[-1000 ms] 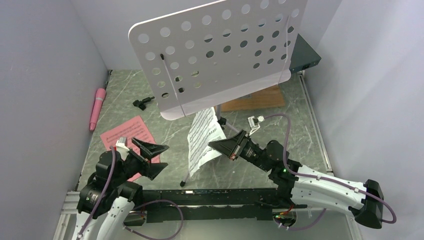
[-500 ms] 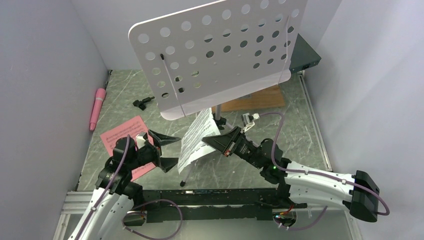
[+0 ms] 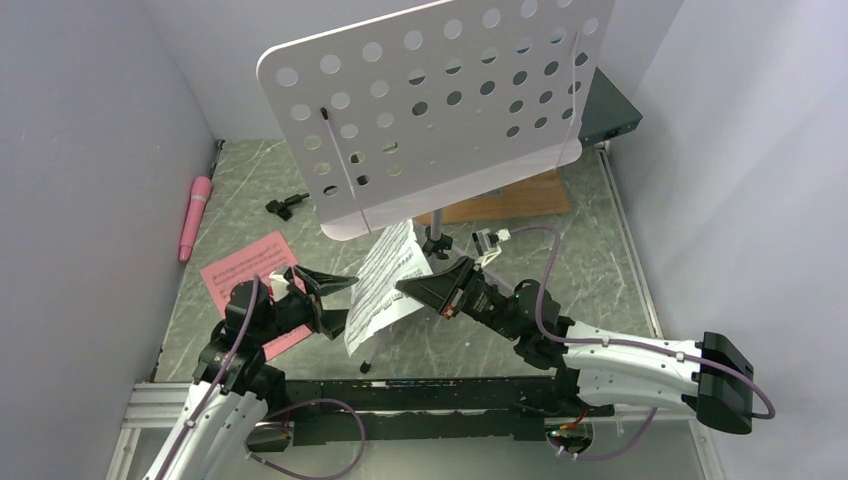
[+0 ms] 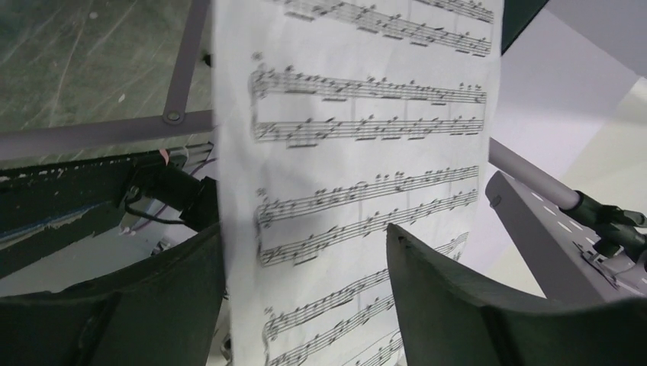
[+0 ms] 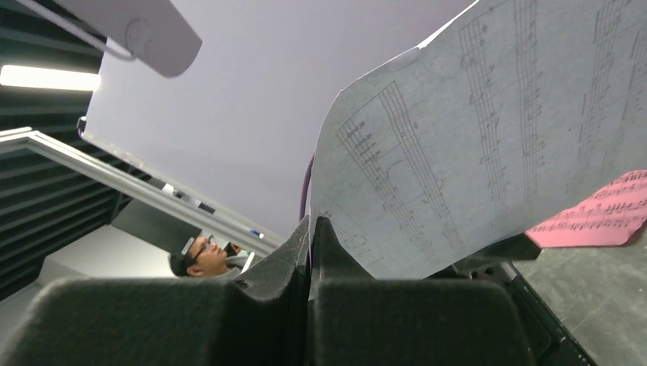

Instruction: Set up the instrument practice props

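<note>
Desk of the music stand [image 3: 430, 110] fills twelve o'clock. At centre the white music sheet [image 3: 385, 275] hangs pinched in the closed right gripper [image 3: 405, 287]; from eight o'clock the left gripper [image 3: 348, 300] gapes astride its edge. Handover, likely: left must clamp before right releases.

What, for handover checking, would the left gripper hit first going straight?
The white music sheet, pinched by the right gripper; it hangs between the left gripper's open fingers, depth unclear.
</note>
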`<state>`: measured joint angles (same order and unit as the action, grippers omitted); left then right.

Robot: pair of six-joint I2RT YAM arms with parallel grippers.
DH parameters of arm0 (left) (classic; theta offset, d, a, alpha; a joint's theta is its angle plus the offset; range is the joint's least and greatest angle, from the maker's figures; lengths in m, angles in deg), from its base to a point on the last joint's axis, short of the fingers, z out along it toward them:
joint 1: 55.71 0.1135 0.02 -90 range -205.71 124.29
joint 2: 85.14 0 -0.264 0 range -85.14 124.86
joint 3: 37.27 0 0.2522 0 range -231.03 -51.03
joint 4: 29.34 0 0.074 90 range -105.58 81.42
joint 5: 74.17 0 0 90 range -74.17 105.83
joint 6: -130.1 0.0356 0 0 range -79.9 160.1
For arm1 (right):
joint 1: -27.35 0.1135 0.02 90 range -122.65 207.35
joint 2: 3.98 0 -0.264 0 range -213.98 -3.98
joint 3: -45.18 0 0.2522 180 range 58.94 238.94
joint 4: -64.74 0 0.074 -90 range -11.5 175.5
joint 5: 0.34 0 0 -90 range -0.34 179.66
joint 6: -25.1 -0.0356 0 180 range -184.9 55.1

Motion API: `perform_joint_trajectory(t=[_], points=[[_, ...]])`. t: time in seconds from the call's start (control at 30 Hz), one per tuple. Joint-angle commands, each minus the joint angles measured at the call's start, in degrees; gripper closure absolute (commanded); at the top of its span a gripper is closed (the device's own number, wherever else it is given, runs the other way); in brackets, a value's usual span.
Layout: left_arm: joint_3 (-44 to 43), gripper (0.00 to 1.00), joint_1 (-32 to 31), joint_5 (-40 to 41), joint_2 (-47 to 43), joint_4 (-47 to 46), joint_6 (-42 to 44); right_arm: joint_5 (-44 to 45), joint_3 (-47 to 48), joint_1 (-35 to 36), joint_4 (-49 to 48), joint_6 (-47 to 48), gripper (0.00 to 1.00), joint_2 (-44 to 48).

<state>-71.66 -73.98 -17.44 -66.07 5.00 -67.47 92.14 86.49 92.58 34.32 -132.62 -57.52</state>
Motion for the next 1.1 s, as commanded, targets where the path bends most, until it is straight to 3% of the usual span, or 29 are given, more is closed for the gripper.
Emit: perform_joint_trajectory(t=[0.0, 0.37, 0.53, 0.7, 0.97, 1.07], points=[[-0.40, 0.27, -0.08, 6.44, -3.43, -0.66, -1.44, 1.22, -2.04, 2.74, -2.02, 0.14, 1.00, 2.11], [5.20, 0.60, -0.07, 12.51, -11.93, -7.91, -0.29, 5.69, -6.01, 4.88, 3.01, -1.25, 1.00, 6.43], [3.07, 0.82, -0.10, 12.36, -10.72, -8.96, 5.49, 6.48, -6.55, 4.90, 7.84, -0.17, 0.89, 9.15], [0.67, 1.00, -0.07, 8.89, -6.74, -12.41, 13.43, 5.81, -7.74, 4.90, 11.03, 1.03, 0.66, 11.18], [-8.13, 1.00, -0.11, 1.89, -5.44, -8.36, 34.32, 5.86, -9.70, 4.69, 18.35, 2.91, 0.20, 18.35], [-9.46, 1.00, -0.09, -3.29, -5.86, -11.82, 38.33, 5.01, -7.74, 4.61, 22.93, 5.83, 0.08, 19.54]])
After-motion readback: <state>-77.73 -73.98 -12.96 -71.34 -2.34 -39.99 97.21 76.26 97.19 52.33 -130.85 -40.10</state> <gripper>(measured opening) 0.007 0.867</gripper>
